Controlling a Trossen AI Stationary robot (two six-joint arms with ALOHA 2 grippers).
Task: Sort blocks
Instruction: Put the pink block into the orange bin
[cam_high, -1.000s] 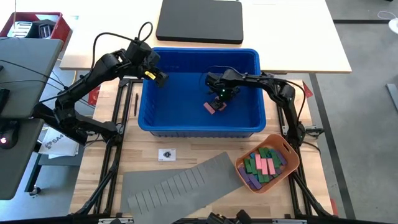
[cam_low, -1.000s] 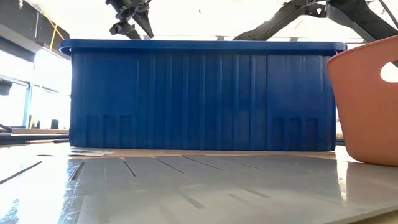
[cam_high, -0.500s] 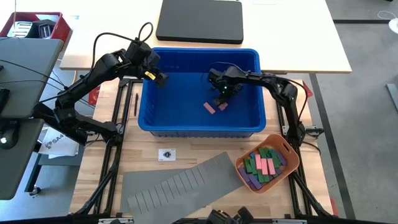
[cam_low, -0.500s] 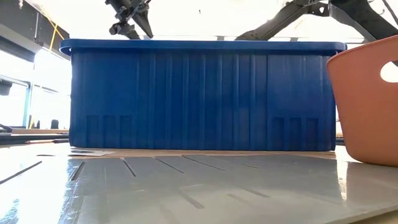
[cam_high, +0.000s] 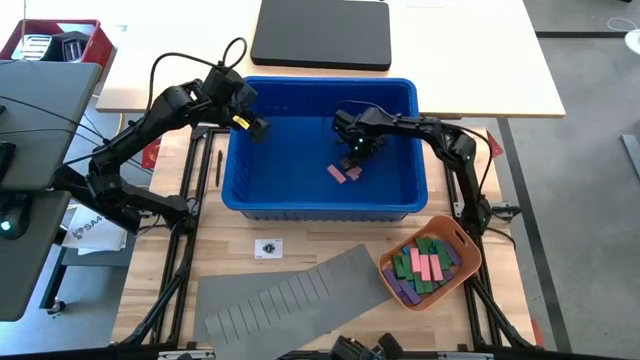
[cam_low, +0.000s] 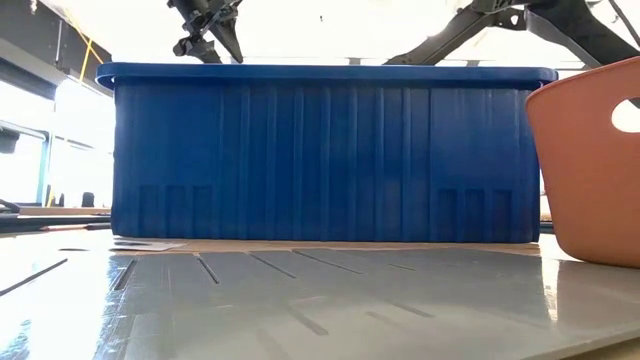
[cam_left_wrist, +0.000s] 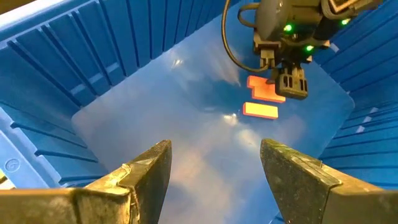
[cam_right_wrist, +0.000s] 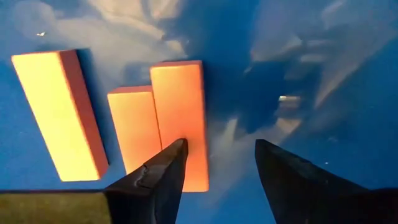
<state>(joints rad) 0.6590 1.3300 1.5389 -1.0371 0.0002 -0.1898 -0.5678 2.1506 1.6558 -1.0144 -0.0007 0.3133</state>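
Three pink blocks (cam_right_wrist: 177, 118) lie flat on the floor of the blue bin (cam_high: 320, 95); they also show in the high view (cam_high: 345, 173) and the left wrist view (cam_left_wrist: 261, 110). My right gripper (cam_right_wrist: 217, 158) is open inside the bin, pointing down just above them, with one fingertip (cam_right_wrist: 171, 155) over the end of the rightmost block in its wrist view. My left gripper (cam_left_wrist: 214, 174) is open and empty above the bin's far left corner (cam_high: 250, 125). Several green, pink and purple blocks (cam_high: 425, 262) lie in the orange-red tray (cam_high: 468, 240).
The bin's tall walls (cam_low: 320, 150) surround my right gripper. A grey slotted sheet (cam_high: 290, 295) lies at the table's near edge, left of the tray. A black case (cam_high: 320, 35) lies beyond the bin. A small tag (cam_high: 267, 248) lies near the bin's front.
My right gripper has drawn a little toward the bin's far wall, off the pink blocks, and then come slightly back toward them. The blocks now show as separate pieces on the bin floor. My left gripper has kept still.
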